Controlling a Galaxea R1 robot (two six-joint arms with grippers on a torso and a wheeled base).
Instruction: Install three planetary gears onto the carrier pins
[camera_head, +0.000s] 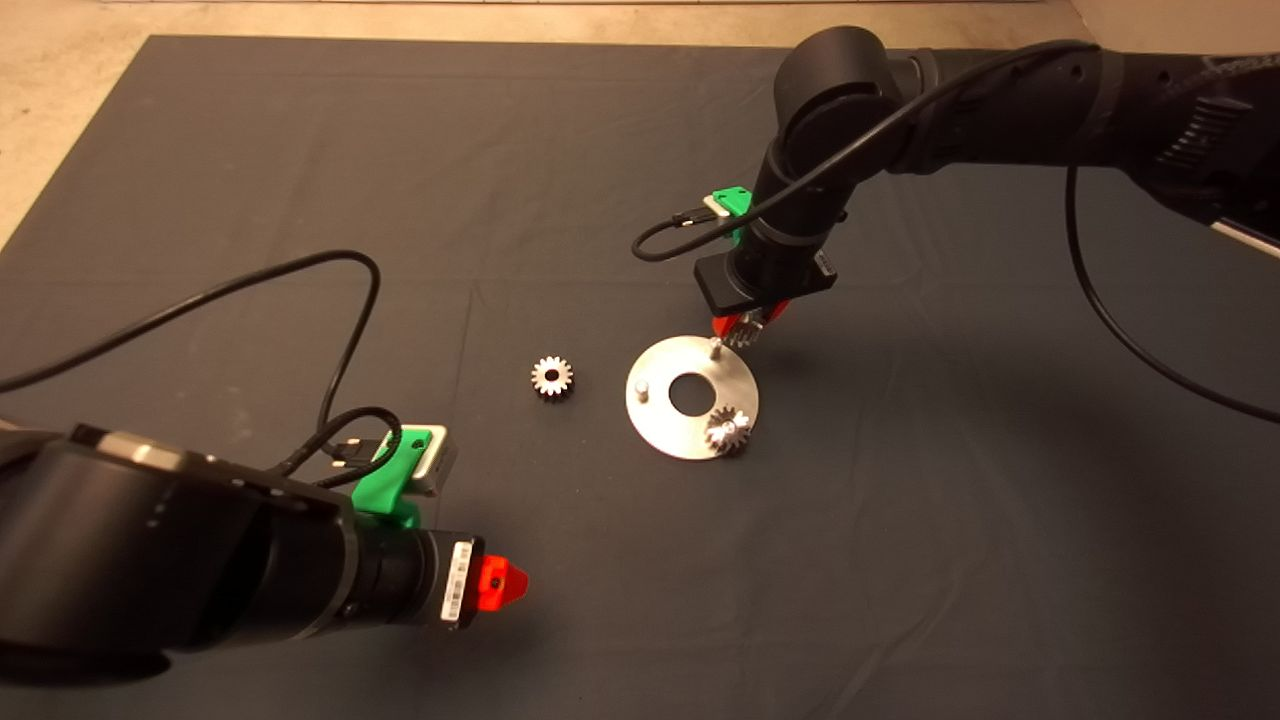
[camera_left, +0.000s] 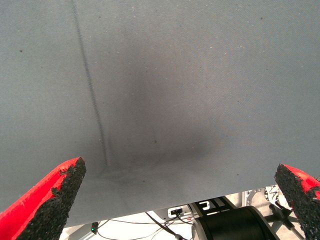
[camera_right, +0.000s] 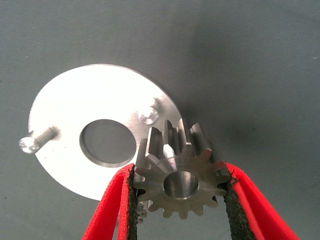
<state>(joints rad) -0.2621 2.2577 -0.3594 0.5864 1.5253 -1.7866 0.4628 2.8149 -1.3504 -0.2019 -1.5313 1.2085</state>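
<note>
Above the dark mat (camera_head: 300, 150), seen from the head camera, the right gripper (camera_head: 741, 325) hangs over the far edge of a flat, round, shiny metal carrier disc (camera_head: 660, 425) with a large centre hole. It grips 1 small silvery toothed planetary gear (camera_head: 742, 332), held just beside a short upright silvery pin (camera_head: 714, 347) on the disc. Nearer the camera than the gripper, a 2nd gear (camera_head: 729, 430) already sits on its pin. Between them, on the disc's left side, a 3rd pin (camera_head: 643, 390) stands bare. Well to the left of the gripper, a 3rd gear (camera_head: 552, 377) lies loose on the mat. The left gripper (camera_head: 500, 583) waits at the lower left.

Left wrist camera: its 2 red fingers (camera_left: 47, 205) stand wide apart over bare mat, holding nothing.

Right wrist camera: the 2 red fingers (camera_right: 112, 210) clamp the gear (camera_right: 181, 182) by its teeth, bore facing the camera. The target pin (camera_right: 149, 116) lies just beyond the gear, off to one side of the bore.

To do this step well, I judge the bore should be centred over that pin, the gear kept level, lowered slowly, and released only once seated.
</note>
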